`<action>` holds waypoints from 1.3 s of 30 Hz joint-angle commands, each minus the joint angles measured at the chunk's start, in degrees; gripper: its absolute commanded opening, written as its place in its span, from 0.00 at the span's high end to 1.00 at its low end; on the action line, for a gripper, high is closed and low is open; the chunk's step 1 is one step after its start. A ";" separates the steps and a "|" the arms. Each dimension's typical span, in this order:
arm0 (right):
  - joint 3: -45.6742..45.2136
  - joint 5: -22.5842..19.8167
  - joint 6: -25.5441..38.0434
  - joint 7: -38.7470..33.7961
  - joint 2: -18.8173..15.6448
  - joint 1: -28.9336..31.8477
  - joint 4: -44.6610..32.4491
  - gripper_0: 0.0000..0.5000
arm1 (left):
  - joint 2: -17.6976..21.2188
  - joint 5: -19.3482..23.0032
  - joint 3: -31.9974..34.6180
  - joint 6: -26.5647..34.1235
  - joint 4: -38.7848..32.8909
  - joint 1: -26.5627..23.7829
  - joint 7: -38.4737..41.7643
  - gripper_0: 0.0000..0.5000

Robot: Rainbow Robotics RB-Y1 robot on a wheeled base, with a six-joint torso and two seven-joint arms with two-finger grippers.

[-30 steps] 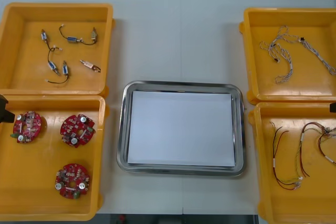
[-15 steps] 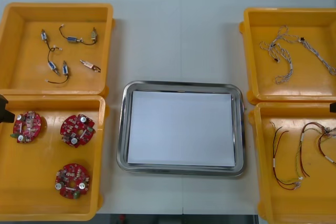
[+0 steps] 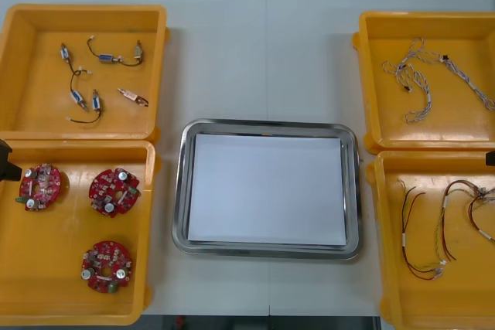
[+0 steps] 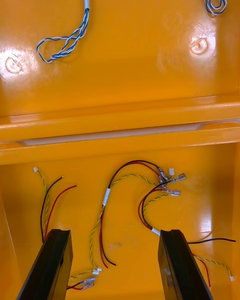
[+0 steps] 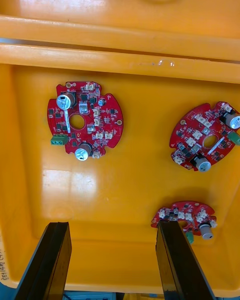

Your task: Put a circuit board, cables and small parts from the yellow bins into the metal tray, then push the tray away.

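Three round red circuit boards lie in the near-left yellow bin. My left gripper hangs open above that bin; one board lies beyond its fingers, another sits close by one fingertip. My right gripper hangs open over the near-right bin, above the red and yellow cables. The same cables show in the front view. The metal tray, white inside, holds nothing and sits between the bins.
The far-left bin holds several small metal parts on black leads. Twisted blue and white cables lie in the far-right bin. Bare table stretches beyond the tray's far rim.
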 commanded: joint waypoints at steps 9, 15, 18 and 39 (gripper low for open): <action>0.50 0.12 0.34 0.71 -2.49 0.58 -1.59 0.00 | 2.54 0.27 1.64 0.35 -1.40 -0.33 -3.12 0.00; 0.50 0.12 0.34 0.71 -2.49 0.58 -1.59 0.00 | 2.54 0.27 1.64 0.35 -1.40 -0.33 -3.12 0.00; 0.50 0.12 0.34 0.71 -2.49 0.58 -1.59 0.00 | 2.54 0.27 1.64 0.35 -1.40 -0.33 -3.12 0.00; 0.50 0.12 0.34 0.71 -2.49 0.58 -1.59 0.00 | 2.54 0.27 1.64 0.35 -1.40 -0.33 -3.12 0.00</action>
